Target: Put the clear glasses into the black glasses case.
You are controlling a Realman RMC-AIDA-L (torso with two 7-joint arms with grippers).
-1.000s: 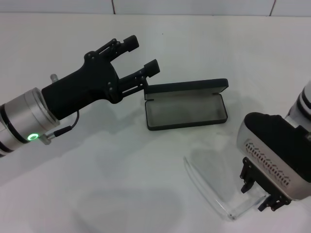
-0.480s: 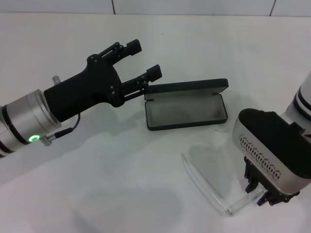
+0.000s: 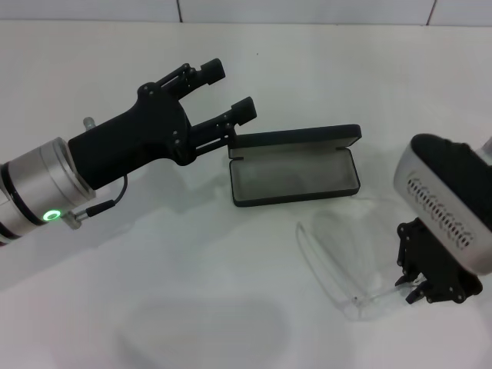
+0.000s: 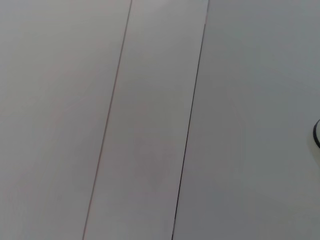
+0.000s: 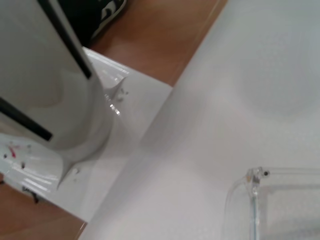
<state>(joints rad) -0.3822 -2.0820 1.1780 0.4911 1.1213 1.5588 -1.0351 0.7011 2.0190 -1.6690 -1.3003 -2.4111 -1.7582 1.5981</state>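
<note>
change: right gripper (image 3: 419, 288) has risen and swung toward the case side vs 0.5 s ago; clear glasses (image 3: 338, 265) came along, front edge now nearer the black glasses case (image 3: 296, 175), one arm slanted off the table (image 3: 192, 323), so looks lifted, not resting flat; left gripper (image 3: 219, 92) barely shifted, same hover by the case's left end

meaning: pick looks done, carry to case under way (my read); insertion not yet made; case lies open, grey lining bare, nothing inside

right fingers: clenched on the glasses by the front, between the two hinges, gap narrow; only clear plastic between the tips; exact contact patch hidden by the gripper body; right wrist view shows a corner of the clear frame (image 5: 260, 200) just below the cam, own fingers not seen

glasses vs right fingers: lens and far arm stick out from the tips toward the left arm's side; rest of frame hangs free, unsupported; touches nothing else that I can see

case vs right fingers: beyond the tips and off toward the left arm; near but apart; lid up at the far long edge

left fingers: spread wide, holding nothing; lower tip by the case's left lid corner as seen in the head view, not touching it, at what height I can't tell; left wrist view gives only bare table, no help

next (judgement): needs glasses turned long-axis parallel to the case, then lowered in; frame nearly as wide as the tray, so little slack; grip on the front alone may let it pivot or slip
</note>
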